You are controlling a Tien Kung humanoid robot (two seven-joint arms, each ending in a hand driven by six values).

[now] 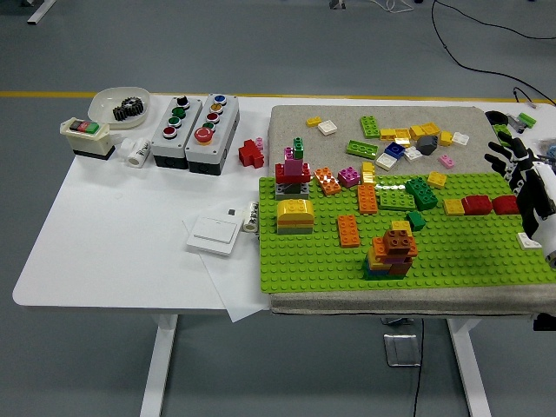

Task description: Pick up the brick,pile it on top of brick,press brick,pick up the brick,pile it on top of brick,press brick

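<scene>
**Hovering right hand, empty, at the baseplate's right edge**

Head view: right hand (519,174) sits over the right end of the green baseplate (313,265), fingers (497,155) spread and holding nothing, tips pointing left. Left arm not visible.

Brick stack (393,252) (orange/yellow/brown on green) stands near the plate's front middle, well apart from the hand, down and to the left of it. Loose pieces nearest the fingers: red brick (476,204) and yellow brick (453,206), side by side, just below-left of the fingertips, long axes running left-right. More loose bricks on the grey mat (287,122) behind.

Right hand is the only candidate. Can't tell whether this stack is finished or mid-build.
</scene>
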